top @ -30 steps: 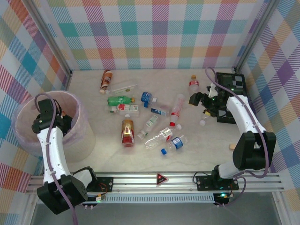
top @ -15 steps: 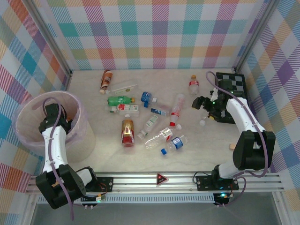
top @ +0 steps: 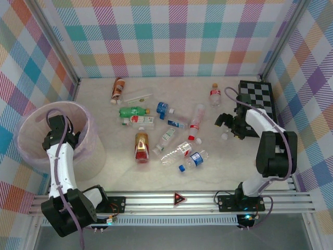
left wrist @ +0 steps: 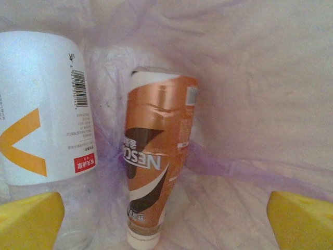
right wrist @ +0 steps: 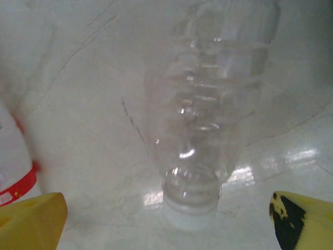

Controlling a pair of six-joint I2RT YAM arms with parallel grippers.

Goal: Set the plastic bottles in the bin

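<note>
The brown coffee-labelled bottle (left wrist: 156,156) now lies loose inside the bin (top: 31,120), cap end toward the camera, resting against the lilac wall just beside a clear bottle with a white and orange label (left wrist: 41,109). A moment ago the left gripper (left wrist: 166,223) was closed over the tub; its jaws have since sprung wide, the yellow fingertips (left wrist: 31,219) standing well apart with nothing between them, so this reads as a drop just completed and one more bottle delivered. Out on the table, most of the work remains: the green bottle (top: 132,111), another brown-labelled one (top: 141,146), a blue-capped clear bottle (top: 193,160) and several more lie scattered across the middle. At the right side, the right gripper (right wrist: 166,224) has swung off the checkerboard (top: 255,96) and lowered toward a clear white-capped bottle (right wrist: 208,104) lying on its side; its jaws are open on either side of the cap end and nothing is held. The next pick looks lined up there, while the left arm is free to leave the bin.
</note>
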